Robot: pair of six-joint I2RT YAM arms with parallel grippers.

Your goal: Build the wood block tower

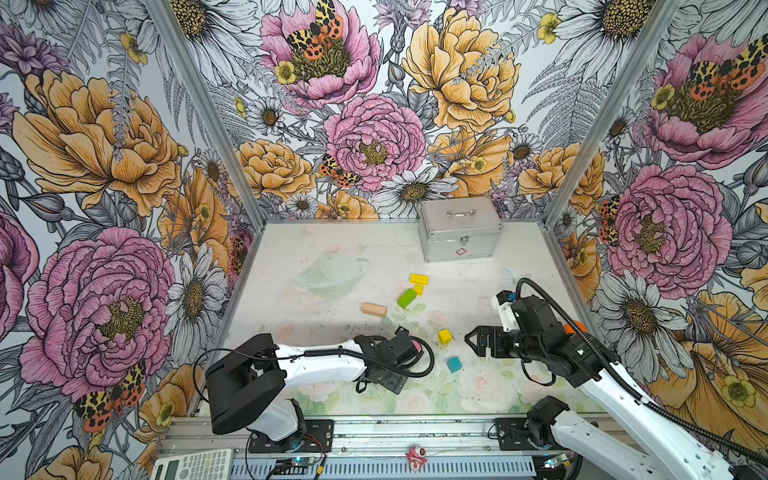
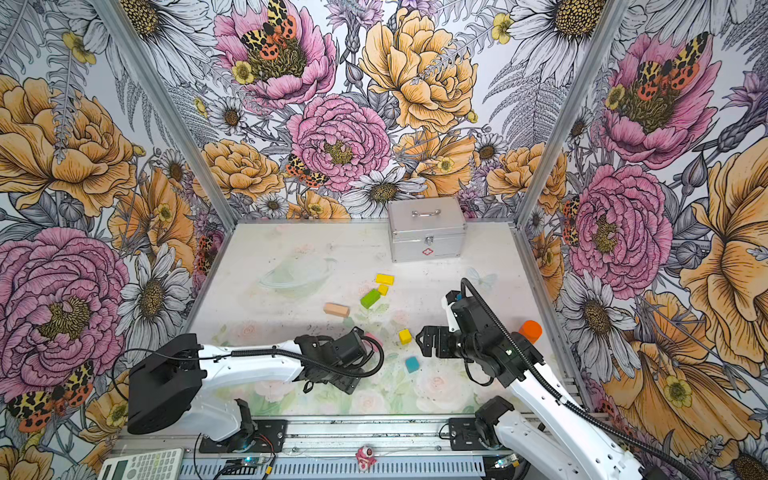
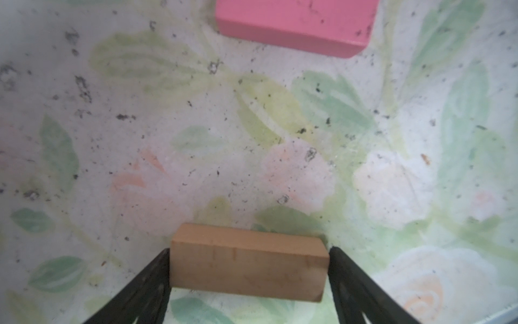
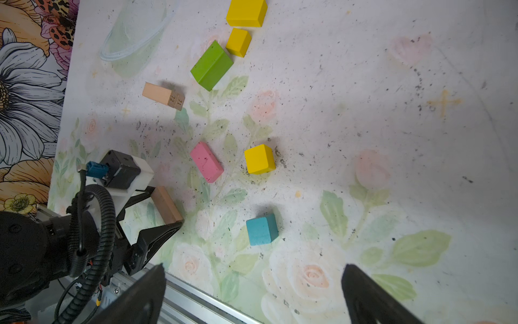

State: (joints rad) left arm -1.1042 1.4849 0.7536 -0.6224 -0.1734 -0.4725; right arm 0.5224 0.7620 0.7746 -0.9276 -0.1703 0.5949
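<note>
My left fingers [image 3: 151, 286] clasp a tan bar [image 3: 249, 266] by its ends, spread wide, down at the worktop [image 3: 112, 140] near the pink slab [image 3: 297, 25]. My right fingers [image 4: 148, 297] stand fully apart, empty, near the teal cube [image 4: 262, 228].

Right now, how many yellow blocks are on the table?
3. The slab lies farthest back; one cube sits just in front of it, beside the green bar; another cube stands alone behind the teal cube. The left arm may hide more.
</note>
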